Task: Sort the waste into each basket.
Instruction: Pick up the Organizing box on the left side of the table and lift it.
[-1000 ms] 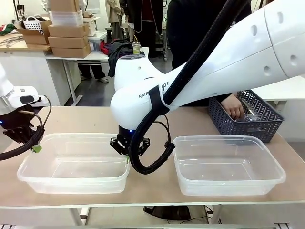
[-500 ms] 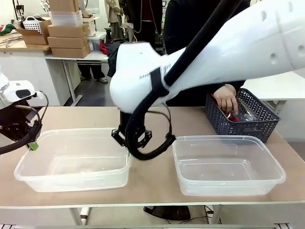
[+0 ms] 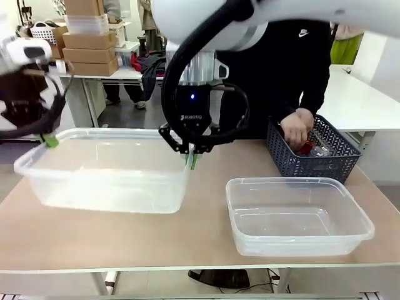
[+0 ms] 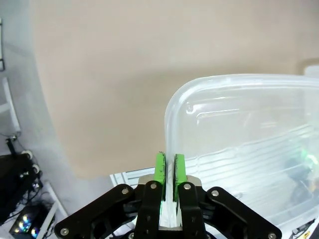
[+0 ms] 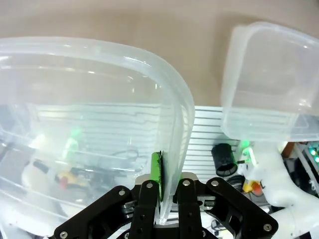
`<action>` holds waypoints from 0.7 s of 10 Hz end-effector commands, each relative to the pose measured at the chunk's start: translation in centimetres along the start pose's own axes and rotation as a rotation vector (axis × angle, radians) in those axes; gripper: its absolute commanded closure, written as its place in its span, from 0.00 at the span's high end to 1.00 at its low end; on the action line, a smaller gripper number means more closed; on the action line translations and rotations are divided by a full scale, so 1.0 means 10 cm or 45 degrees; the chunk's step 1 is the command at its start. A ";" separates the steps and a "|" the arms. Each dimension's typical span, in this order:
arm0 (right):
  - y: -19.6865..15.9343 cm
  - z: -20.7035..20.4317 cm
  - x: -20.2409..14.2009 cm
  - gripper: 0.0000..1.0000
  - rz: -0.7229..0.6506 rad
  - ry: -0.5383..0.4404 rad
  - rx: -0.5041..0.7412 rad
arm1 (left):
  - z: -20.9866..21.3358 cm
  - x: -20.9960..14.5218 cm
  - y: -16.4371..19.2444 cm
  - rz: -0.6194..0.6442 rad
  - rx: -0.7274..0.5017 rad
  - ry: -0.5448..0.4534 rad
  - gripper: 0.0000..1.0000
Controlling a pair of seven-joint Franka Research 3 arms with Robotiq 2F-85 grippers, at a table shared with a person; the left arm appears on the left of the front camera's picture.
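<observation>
The left gripper's [image 4: 169,159] green pads are pinched tight on the rolled rim of a clear tub [image 3: 106,175] at its left end. The right gripper [image 5: 164,174] is clamped the same way on the rim at the tub's opposite end, one pad inside the wall and one outside. Between them, the two arms hold the tub up, clear of the table [image 3: 206,231], roughly level and with nothing inside it. The second clear tub [image 3: 300,240] sits on the table off to the right, also bare inside. Beyond it, at the far right, a person's hand [image 3: 294,130] reaches into a dark blue lattice basket [image 3: 294,164], with a red can [image 3: 306,148] just beside the fingers.
</observation>
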State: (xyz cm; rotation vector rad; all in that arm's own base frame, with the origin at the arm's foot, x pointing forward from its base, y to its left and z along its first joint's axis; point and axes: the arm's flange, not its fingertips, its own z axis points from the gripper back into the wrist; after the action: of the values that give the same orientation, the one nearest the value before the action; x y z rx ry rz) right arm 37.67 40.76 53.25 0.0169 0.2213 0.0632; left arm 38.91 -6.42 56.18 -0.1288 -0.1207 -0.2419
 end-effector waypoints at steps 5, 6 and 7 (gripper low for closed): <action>0.03 -0.05 0.05 0.05 -0.015 -0.001 0.010 | -0.18 -0.06 0.04 0.013 0.001 0.056 0.09; -0.30 -0.05 0.08 0.05 0.000 -0.058 -0.026 | -0.13 -0.02 -0.10 0.309 -0.105 0.132 0.09; -0.60 -0.01 0.06 0.05 0.011 -0.105 0.002 | -0.06 -0.01 -0.28 0.380 -0.196 0.155 0.09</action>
State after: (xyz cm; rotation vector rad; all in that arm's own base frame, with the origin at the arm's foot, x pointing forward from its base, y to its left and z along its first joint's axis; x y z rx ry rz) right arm 39.15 38.65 52.79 0.0117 0.1978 0.0412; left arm 38.14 -7.29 54.17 -0.1948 0.0065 -0.0728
